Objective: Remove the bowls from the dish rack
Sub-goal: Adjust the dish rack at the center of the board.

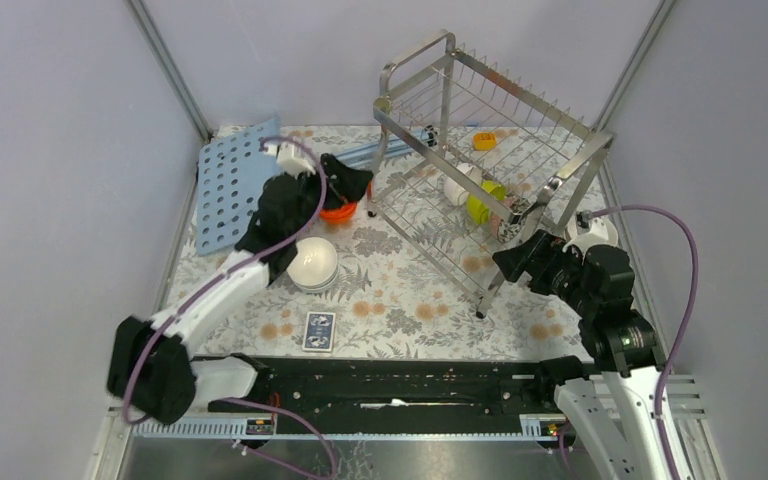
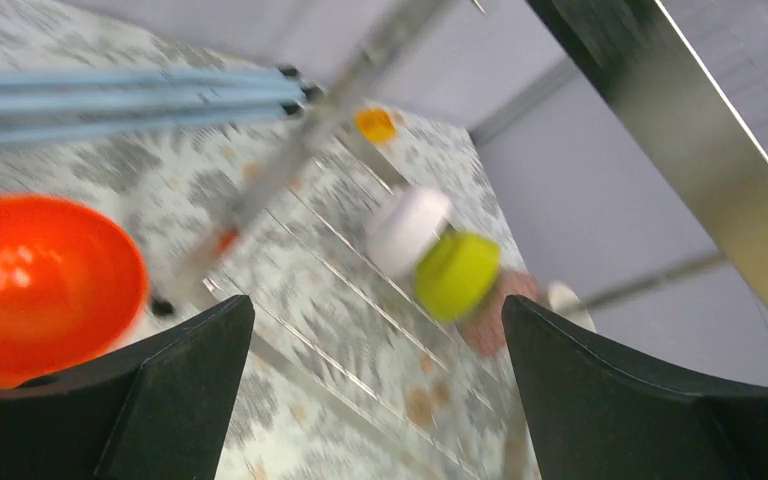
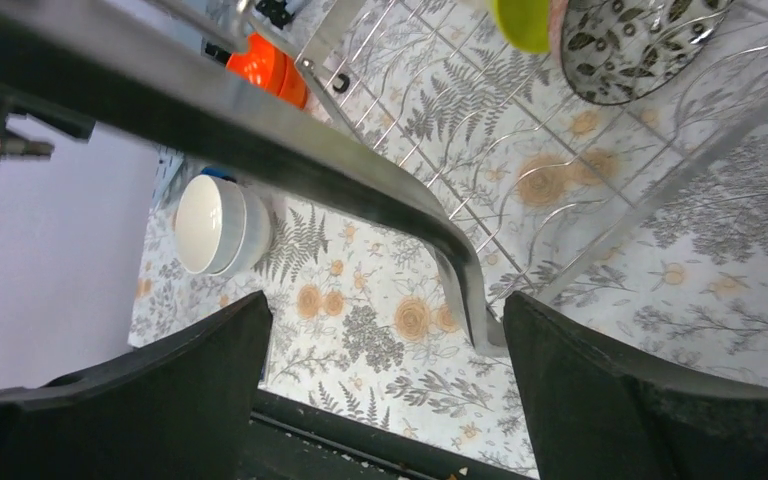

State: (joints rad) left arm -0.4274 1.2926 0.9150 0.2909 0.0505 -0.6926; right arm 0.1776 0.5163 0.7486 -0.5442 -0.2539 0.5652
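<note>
Left gripper [image 2: 380, 400] wide, empty, by orange bowl [image 2: 35, 285]; right gripper [image 3: 385, 390] wide, empty. Reach past the dish rack [image 3: 210, 110] rail, pinch patterned bowl [image 3: 640, 45] by its rim

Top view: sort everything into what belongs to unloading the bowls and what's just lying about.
Job: dish rack; white bowl, yellow-green bowl, patterned bowl inside it; orange bowl, stacked white bowls already out.
Lying about: blue perforated board, card box.

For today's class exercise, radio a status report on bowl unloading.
Left jaws, right jaws open, empty. Orange bowl, white stack on table. White bowl, green bowl, patterned bowl in dish rack. Rack bar before right jaws.
</note>
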